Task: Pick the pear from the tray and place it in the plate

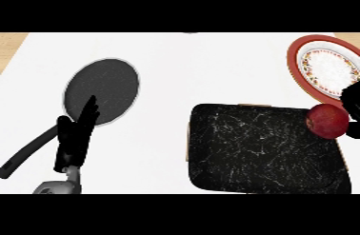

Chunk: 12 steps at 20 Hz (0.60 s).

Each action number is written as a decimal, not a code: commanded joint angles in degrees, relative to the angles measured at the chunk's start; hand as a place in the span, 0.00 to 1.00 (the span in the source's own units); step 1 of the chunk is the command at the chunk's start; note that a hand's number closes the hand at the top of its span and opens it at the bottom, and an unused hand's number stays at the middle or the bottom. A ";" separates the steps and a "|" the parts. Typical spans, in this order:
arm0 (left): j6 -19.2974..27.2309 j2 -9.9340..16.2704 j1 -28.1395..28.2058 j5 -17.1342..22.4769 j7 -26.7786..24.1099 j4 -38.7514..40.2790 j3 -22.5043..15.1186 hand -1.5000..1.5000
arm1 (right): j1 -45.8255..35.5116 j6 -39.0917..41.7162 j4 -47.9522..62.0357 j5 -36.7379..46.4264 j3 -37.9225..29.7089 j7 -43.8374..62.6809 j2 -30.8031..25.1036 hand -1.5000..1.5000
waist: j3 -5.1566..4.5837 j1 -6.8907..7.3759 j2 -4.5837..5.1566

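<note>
The pear (327, 121) — red and round here — sits at the tray's (260, 153) two o'clock corner, just below the plate (299, 51). The right hand (352, 102) shows only as a dark shape at three o'clock touching the fruit; whether its fingers are curled round it I cannot tell. The risk, I think, is that the round fruit rolls off the corner or strikes the plate's raised red rim if carried too low. The left hand (76, 136) rests at eight o'clock with straight fingers pointing up, over the edge of a dark pan (102, 91) — well apart on the white tabletop (211, 67), blocking nothing
</note>
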 commanded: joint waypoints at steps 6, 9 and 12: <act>-1.47 1.66 -1.54 1.15 3.84 -2.43 1.67 0.50 | -10.11 1.08 14.08 -5.93 -11.92 -1.07 -5.08 1.00 | -0.03 0.07 -0.04; -1.19 -0.14 0.37 0.00 -2.23 1.83 0.63 0.50 | -16.15 -1.85 22.06 -1.95 -9.25 1.55 -2.94 1.00 | -0.06 0.44 0.10; -0.55 -0.50 -3.29 -0.81 -1.85 4.68 1.05 0.50 | -21.44 -2.69 29.63 -0.73 -9.54 -0.68 -4.13 1.00 | -0.04 0.41 0.21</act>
